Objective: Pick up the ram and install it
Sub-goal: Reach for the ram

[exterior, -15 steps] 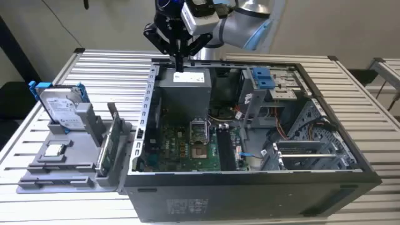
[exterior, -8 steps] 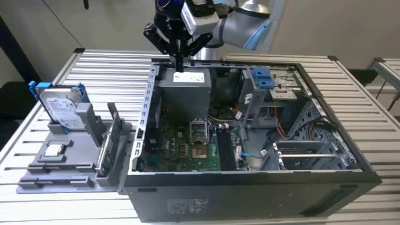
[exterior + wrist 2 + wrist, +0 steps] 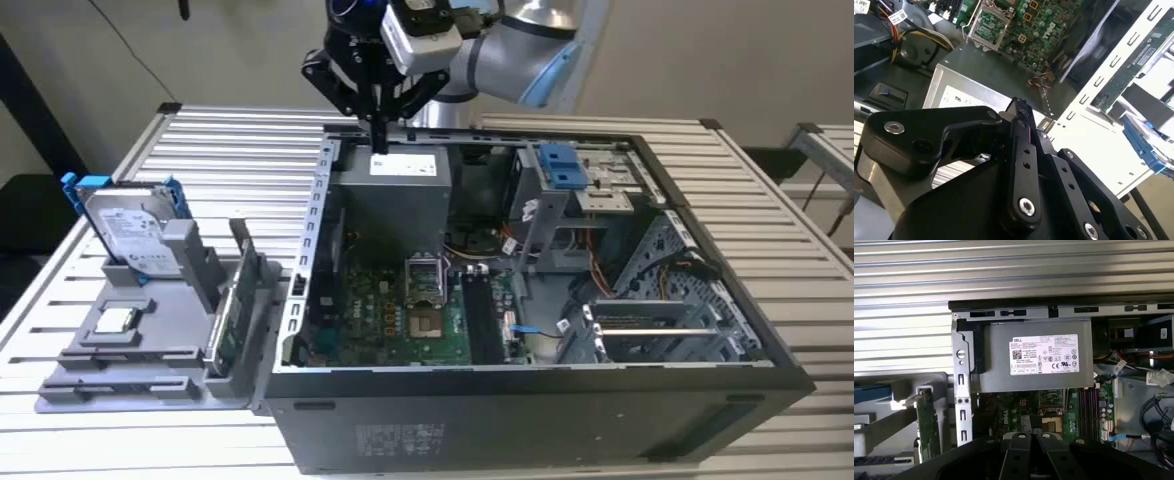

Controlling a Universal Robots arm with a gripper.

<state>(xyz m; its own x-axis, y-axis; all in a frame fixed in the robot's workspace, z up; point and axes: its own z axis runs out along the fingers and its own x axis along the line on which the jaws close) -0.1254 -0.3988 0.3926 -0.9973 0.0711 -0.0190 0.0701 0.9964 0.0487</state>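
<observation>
Judged step: approach, with the pick not yet made. The gripper (image 3: 380, 140) is closed, with nothing visible between its fingers, directly above the power supply (image 3: 407, 170). The ram's location cannot be told. Grasping calls for parted fingers aligned across its thin edges.

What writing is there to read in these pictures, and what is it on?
Power supply label: DELL; fine print and marks, too small to read.
Hard drive label: too small to read.
Pale print on the computer case, front wall: too small to read.
</observation>
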